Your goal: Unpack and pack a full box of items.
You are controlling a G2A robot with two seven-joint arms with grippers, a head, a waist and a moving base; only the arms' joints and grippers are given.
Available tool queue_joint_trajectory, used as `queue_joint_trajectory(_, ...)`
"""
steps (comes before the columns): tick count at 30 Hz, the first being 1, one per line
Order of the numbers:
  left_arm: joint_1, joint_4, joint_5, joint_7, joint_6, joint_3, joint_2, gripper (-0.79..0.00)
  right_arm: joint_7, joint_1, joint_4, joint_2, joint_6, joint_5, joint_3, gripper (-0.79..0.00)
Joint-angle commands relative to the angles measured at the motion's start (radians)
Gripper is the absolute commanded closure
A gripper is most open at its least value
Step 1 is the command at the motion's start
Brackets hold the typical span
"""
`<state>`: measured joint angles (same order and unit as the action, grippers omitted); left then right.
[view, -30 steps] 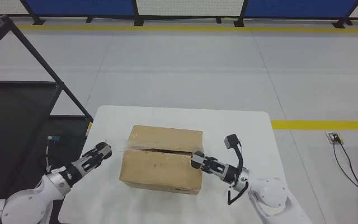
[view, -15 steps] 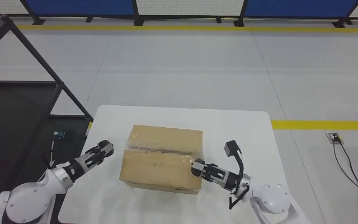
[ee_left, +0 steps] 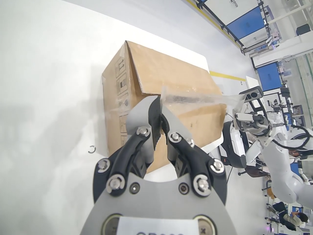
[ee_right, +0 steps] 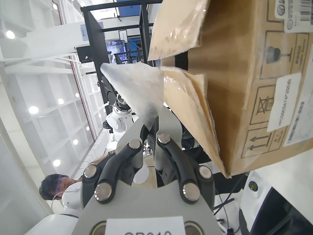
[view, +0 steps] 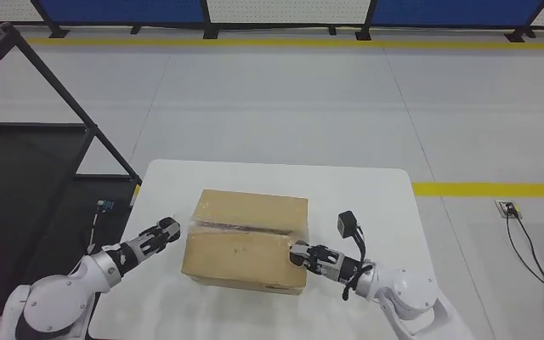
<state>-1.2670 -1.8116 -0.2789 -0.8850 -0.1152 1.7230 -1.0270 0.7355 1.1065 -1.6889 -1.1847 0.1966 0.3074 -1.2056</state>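
Left arm is lying low in the lower left of the top view, forearm angling up and right. My left gripper (view: 169,228) is pinching the tape (ee_left: 190,98), jaws closed. Right arm is lying at lower right, forearm pointing left. My right gripper (view: 298,252) is clamping the tape's far end.

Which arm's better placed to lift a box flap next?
Probably right. Right end effector, shut on tape, sits beside flaps already parted; left end effector, also on tape, faces flatter flaps.
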Motion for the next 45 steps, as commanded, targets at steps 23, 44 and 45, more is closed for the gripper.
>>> queue_joint_trajectory(23, 0.086, 0.081, 0.001, -0.027, 0.056, -0.064, 0.017, 0.0, -0.012, 0.009, -0.009, 0.005, 0.129, 0.055, -0.001, 0.0)
queue_joint_trajectory(44, 0.078, 0.085, 0.034, -0.008, 0.059, -0.051, 0.032, -0.366, -0.046, -0.017, 0.004, 0.003, 0.153, 0.068, 0.017, 0.0)
queue_joint_trajectory(45, 0.077, 0.084, 0.034, -0.007, 0.058, -0.051, 0.033, -0.363, -0.047, -0.016, 0.005, 0.003, 0.154, 0.07, 0.016, 0.0)
